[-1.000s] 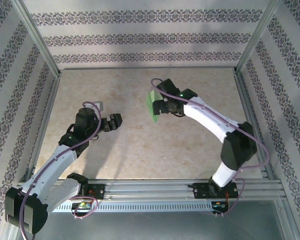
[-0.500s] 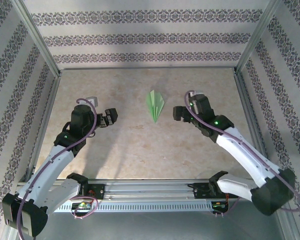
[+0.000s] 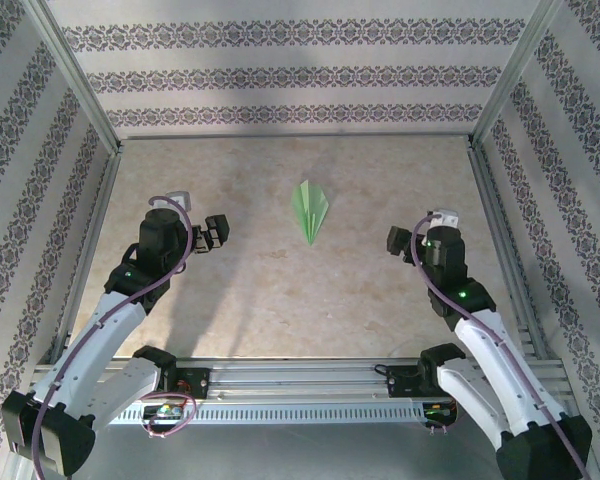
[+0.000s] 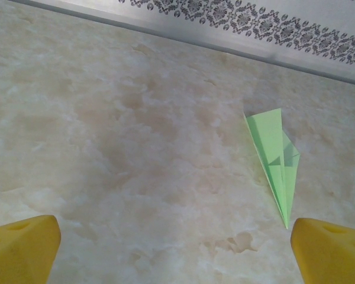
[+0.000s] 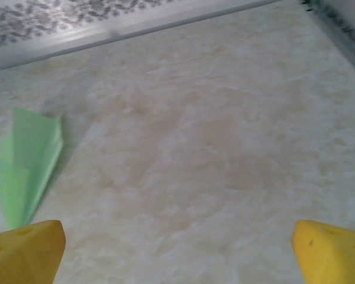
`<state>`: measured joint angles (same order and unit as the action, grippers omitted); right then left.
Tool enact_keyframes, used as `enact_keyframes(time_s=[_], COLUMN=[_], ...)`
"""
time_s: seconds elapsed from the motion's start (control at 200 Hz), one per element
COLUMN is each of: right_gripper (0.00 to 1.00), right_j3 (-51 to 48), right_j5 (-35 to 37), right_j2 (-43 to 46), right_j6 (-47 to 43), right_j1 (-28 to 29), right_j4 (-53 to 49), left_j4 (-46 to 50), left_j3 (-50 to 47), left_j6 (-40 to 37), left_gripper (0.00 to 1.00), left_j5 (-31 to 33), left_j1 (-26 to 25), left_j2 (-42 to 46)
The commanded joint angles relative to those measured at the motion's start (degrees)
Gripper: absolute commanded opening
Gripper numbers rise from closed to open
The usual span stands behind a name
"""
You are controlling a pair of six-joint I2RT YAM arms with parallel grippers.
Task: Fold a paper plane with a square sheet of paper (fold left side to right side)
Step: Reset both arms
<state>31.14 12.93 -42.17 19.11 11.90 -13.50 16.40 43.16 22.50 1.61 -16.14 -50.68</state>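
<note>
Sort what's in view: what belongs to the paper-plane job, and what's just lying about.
Belongs to the job:
- slim, pointed, pale green folded paper plane
- left gripper, open
- right gripper, open

Just there:
- beige marbled tabletop
- patterned wallpaper walls
- aluminium frame rail

Tabletop (image 3: 280, 310): beige, marbled, matt, with faint darker blotches. Walls (image 3: 280, 75) on three sides: pale, with bands of dark floral pattern. Metal posts (image 3: 81, 88) stand at the two far corners, slanting outward in the top view. A slotted metal rail (image 3: 300, 382) runs along the near edge. Lighting even; shadows soft.
</note>
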Motion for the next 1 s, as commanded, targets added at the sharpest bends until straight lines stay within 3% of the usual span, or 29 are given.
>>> enact_keyframes(time_s=[0.0,0.18,0.425,0.994], right_gripper=[0.98,0.98,0.98,0.98], right_j3=[-3.7,-9.4,-18.4,-15.1], right_j5=[3.9,5.9,1.6,-9.1], right_j2=[1.4,-0.6,-7.0,-27.6], right_j6=[-6.1,-12.8,-12.6,-17.8], right_j1=[-2.9,-6.4,-10.5,-12.7], right_j4=[6.3,13.5,30.2,55.5], left_j4=[0.7,0.1,0.1,-3.0], left_j3=[1.1,1.2,1.8,2.9], left_j6=[-1.8,-1.8,-2.4,-2.4], left_gripper=[1.0,1.0,1.0,1.0], left_j5=[1.6,1.4,1.5,0.6], left_j1=[1.0,1.1,1.4,1.8], left_j2=[-0.1,-1.2,-2.3,-7.2])
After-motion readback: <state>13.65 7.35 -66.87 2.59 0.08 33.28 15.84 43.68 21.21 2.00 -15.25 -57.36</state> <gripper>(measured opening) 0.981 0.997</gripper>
